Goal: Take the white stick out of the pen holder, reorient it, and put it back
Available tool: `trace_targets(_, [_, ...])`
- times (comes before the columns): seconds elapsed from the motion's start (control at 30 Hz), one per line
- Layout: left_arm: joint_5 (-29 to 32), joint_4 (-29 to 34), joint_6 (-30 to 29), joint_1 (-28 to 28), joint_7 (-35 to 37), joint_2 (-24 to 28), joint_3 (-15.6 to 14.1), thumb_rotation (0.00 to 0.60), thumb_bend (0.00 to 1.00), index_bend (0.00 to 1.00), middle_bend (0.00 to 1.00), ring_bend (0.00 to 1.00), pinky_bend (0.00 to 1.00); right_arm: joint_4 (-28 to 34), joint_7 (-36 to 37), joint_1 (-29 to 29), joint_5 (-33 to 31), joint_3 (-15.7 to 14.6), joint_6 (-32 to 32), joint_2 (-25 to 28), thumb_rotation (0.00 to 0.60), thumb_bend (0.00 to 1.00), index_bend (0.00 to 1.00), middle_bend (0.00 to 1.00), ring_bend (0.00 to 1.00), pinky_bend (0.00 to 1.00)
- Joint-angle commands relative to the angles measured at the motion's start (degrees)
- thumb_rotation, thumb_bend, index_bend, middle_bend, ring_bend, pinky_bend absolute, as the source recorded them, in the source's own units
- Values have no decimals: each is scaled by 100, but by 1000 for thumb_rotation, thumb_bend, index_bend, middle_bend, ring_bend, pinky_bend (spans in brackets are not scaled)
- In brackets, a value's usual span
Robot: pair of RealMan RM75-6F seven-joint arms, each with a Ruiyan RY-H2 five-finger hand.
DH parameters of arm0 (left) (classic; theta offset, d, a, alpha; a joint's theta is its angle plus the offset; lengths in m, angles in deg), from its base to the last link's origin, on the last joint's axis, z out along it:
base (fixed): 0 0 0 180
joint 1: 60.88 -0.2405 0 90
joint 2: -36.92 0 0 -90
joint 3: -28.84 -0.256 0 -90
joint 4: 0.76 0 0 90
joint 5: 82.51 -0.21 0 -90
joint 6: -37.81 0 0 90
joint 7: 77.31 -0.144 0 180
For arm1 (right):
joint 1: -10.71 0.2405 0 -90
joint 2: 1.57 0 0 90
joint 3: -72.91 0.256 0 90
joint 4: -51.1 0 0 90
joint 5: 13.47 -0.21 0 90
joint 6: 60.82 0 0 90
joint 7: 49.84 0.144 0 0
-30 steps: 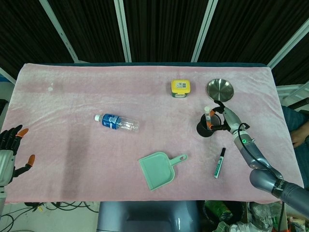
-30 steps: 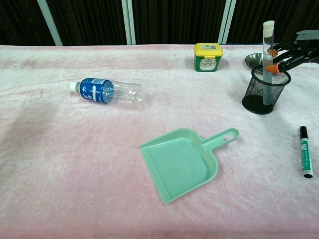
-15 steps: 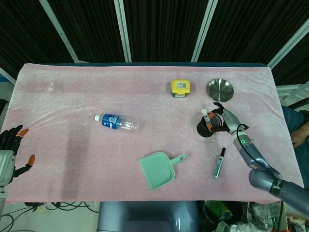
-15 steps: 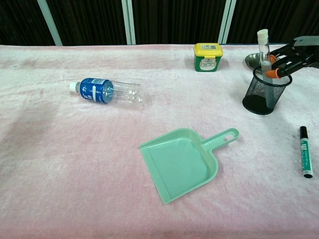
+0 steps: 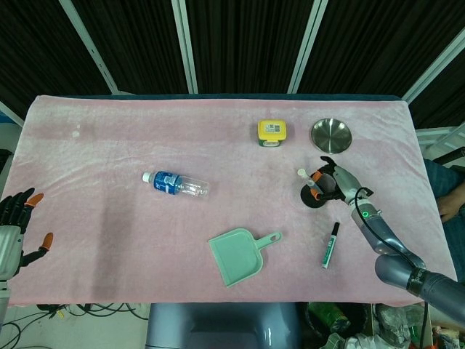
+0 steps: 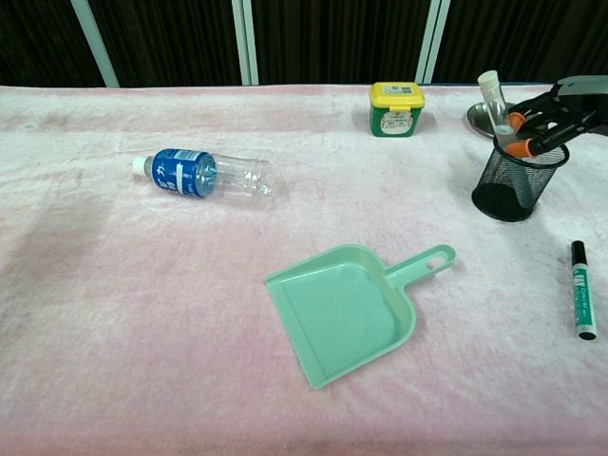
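The stick leans left now; a second ago it stood straight. My right hand (image 6: pixel 551 112) pinches the white stick just above the holder's rim, its lower end inside. I think I'm letting go, not tipping the holder. My left hand (image 5: pixel 14 227) hangs open, far away.

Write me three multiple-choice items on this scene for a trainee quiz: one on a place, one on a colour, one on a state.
1. Where does the marker lie?
A. Inside the dustpan
B. On the cloth, nearer the camera than the pen holder
C. Beside the bottle

2. What colour is the dustpan?
A. Green
B. Red
C. Black

3. How is the white stick now?
A. Flat on the cloth
B. Untouched and upright
C. Leaning in the pen holder, pinched by the right robot hand

Answers: 1 B, it lies past the holder's base; 2 A, mint-green plastic; 3 C, orange fingertips pinch it.
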Motion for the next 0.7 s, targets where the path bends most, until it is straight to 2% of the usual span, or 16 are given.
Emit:
trace_targets(0.03, [-3, 0, -2, 0, -2, -1, 0, 600, 377, 100, 43, 0, 10, 23, 1, 16, 22, -28, -10, 18, 600, 291, 553, 31, 104, 157])
trace_targets(0.3, [1, 5, 3, 0, -3, 3, -1, 600, 377, 100, 43, 0, 9, 182, 86, 43, 207, -73, 9, 112, 600, 291, 473, 27, 96, 157])
trace_targets(0.7, [4, 5, -2, 0, 6, 7, 4, 600, 377, 100, 43, 0, 9, 400, 377, 14, 321, -34, 59, 355, 600, 291, 421, 24, 93, 157])
